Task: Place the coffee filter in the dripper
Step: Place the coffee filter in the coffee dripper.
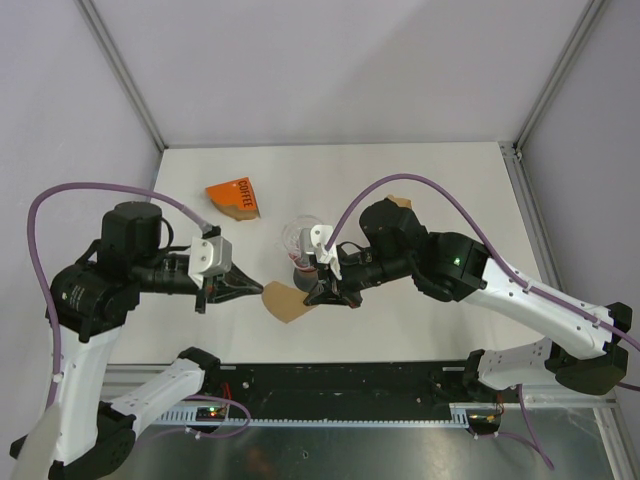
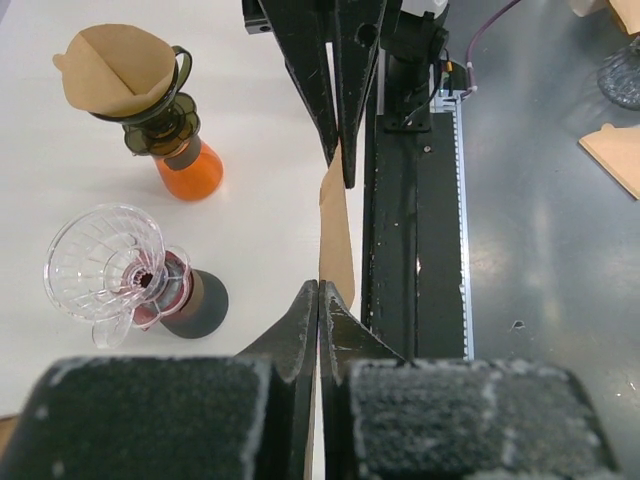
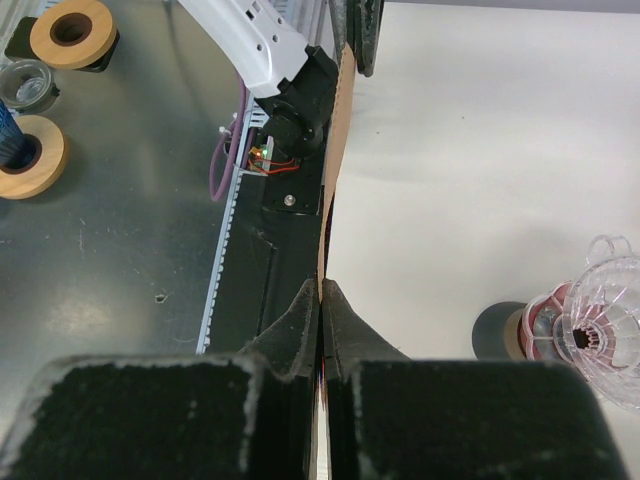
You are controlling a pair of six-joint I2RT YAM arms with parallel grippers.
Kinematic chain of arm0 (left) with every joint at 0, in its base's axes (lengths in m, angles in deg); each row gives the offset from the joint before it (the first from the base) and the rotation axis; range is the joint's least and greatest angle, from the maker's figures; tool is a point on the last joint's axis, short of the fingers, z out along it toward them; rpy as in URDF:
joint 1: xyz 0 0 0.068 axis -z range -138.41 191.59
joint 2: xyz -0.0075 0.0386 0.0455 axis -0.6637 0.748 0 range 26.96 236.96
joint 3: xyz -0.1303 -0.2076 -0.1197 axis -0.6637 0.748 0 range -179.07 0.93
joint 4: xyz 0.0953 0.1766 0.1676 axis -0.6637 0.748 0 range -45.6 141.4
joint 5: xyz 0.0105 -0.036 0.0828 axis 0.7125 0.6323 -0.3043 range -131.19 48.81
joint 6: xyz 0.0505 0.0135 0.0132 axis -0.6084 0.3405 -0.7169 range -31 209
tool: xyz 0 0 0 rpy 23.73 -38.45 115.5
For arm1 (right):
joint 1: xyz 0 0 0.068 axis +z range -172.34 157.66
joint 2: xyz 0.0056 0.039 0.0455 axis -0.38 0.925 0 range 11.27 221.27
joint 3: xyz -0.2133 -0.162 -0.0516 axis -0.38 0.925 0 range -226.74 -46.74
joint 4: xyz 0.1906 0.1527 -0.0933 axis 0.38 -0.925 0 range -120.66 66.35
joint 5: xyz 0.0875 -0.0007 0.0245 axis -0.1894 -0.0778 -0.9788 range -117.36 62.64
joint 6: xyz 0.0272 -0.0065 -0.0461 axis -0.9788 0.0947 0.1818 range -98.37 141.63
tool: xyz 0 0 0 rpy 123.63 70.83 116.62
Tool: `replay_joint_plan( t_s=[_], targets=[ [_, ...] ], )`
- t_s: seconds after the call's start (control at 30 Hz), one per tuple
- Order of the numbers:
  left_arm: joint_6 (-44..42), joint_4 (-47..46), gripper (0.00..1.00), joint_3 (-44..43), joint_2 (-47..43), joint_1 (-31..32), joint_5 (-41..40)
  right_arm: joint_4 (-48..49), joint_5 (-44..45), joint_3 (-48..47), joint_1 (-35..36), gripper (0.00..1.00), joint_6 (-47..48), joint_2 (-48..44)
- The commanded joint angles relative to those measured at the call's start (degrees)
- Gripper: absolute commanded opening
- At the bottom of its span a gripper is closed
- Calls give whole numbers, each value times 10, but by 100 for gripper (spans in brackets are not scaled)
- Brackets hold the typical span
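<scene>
Both pairs of jaws pinch the coffee filter (image 1: 285, 302), stretched between left gripper (image 1: 255, 288) and right gripper (image 1: 320, 294), just nearside of the dripper (image 1: 297, 238) (right gripper nearer it)

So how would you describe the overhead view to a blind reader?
Two robot arms hold a brown paper coffee filter between them, the left gripper and right gripper each shut on one edge. A clear glass dripper stands on a carafe on the white table just behind; an orange coffee packet lies farther back.
</scene>
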Motion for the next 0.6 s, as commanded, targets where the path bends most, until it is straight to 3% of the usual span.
replay_joint_plan(
  t_s=[0.0,0.23,0.4,0.57],
  targets=[
    [-1,-13,0,7,-3,4,28,13,-7,-23,4,0,7,-11],
    [-23,-1,0,18,-11,4,14,15,-9,-23,4,0,6,-11],
    [-55,13,0,-8,-5,4,-50,13,-9,-22,4,0,6,-12],
    [-57,17,0,-4,-4,4,-31,14,-9,-21,5,0,6,-13]
  ],
)
